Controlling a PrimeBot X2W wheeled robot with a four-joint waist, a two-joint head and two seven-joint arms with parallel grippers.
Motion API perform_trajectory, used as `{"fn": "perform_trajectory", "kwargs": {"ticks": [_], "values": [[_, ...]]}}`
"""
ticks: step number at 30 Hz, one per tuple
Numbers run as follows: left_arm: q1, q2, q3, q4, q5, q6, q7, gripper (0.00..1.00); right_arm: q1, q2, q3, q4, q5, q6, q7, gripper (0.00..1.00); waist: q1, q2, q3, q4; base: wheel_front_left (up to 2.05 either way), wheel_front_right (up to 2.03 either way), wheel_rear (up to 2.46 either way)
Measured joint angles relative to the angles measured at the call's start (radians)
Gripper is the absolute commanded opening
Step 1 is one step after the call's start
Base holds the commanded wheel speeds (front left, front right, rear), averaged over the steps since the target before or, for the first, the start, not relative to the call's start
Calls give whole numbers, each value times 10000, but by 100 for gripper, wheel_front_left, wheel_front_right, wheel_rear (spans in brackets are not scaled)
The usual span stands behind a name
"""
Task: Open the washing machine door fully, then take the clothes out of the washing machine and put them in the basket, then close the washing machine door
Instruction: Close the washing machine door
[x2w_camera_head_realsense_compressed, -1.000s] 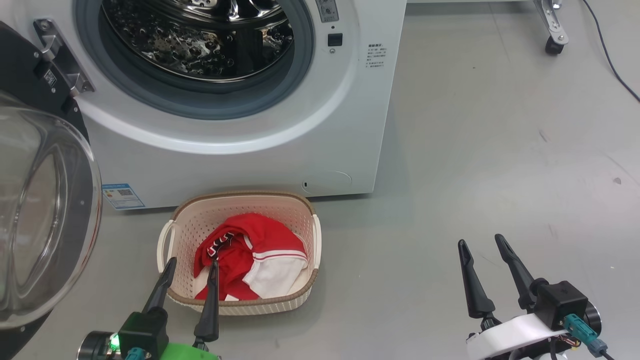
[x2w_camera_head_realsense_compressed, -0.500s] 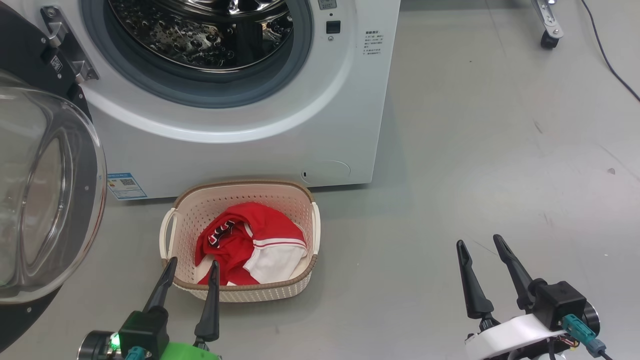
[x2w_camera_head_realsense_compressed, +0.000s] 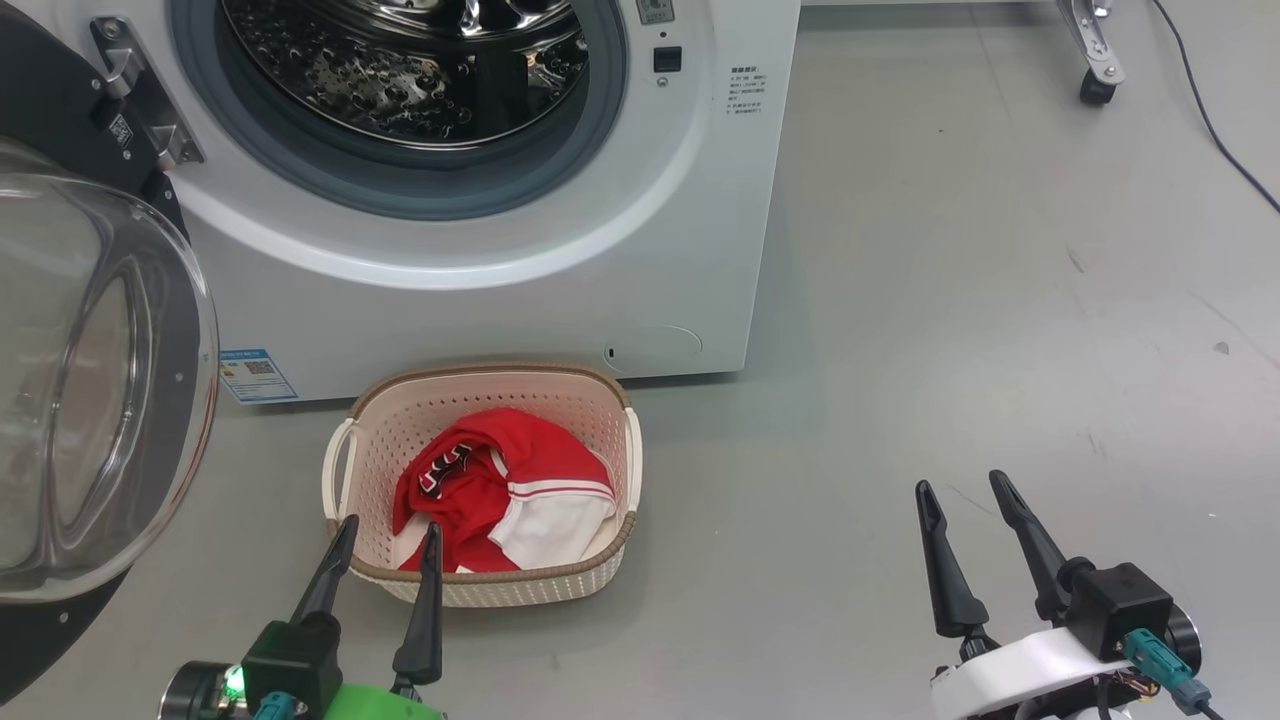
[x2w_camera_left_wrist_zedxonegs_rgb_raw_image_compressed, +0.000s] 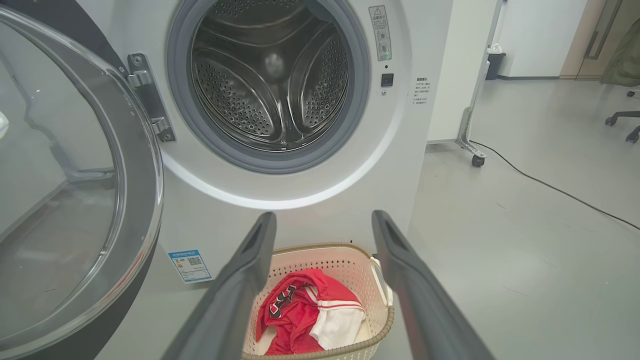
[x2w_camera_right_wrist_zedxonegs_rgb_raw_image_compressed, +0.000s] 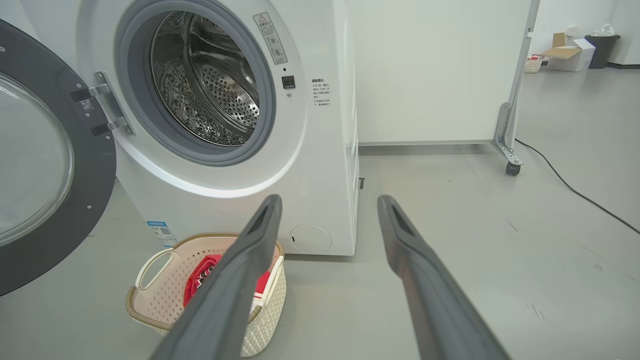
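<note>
A bare grey floor (x2w_camera_head_realsense_compressed: 950, 300) runs under everything, with a dark cable (x2w_camera_head_realsense_compressed: 1210, 110) trailing off at the far right. The washing machine (x2w_camera_head_realsense_compressed: 500, 300) stands at the upper left of the head view. Its steel drum (x2w_camera_left_wrist_zedxonegs_rgb_raw_image_compressed: 270, 75) gapes open and, as far as the wrist views reach, holds no cloth. The clothes (x2w_camera_head_realsense_compressed: 480, 490) lie crumpled in the basket (x2w_camera_head_realsense_compressed: 480, 372), red fabric with a white panel and striped trim. The basket sits on the floor just in front of the machine's base, below the opening.

With the load apparently out, shutting the door looks like the step left. The washing machine door (x2w_camera_head_realsense_compressed: 90, 400) hangs swung wide on its hinge (x2w_camera_head_realsense_compressed: 140, 105) at the machine's left side, black rim around a bulging glass bowl. It stands near the left gripper (x2w_camera_head_realsense_compressed: 390, 524), on its left. That gripper hovers over the basket's near rim, fingers spread wide with nothing between them. The right gripper (x2w_camera_head_realsense_compressed: 960, 482) is well apart on the right over bare floor, also spread and empty. The left arm is therefore much the nearer. A push would likely go on the door's free edge, sweeping it rightward toward the opening.
</note>
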Motion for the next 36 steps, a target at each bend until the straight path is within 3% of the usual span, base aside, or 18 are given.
{"fn": "perform_trajectory", "kwargs": {"ticks": [20, 36], "values": [[8, -44, -142, -63, -2, 0, 117, 100, 21, 2, -65, -31, 67, -148, 0, 100, 0, 0, -67, 584, 0, 0, 0], [-16, -270, -217, -127, -17, 0, 54, 100, 143, -173, -146, -238, -54, -69, 0, 100, 0, 0, 157, 2360, 0, 0, 0]]}}
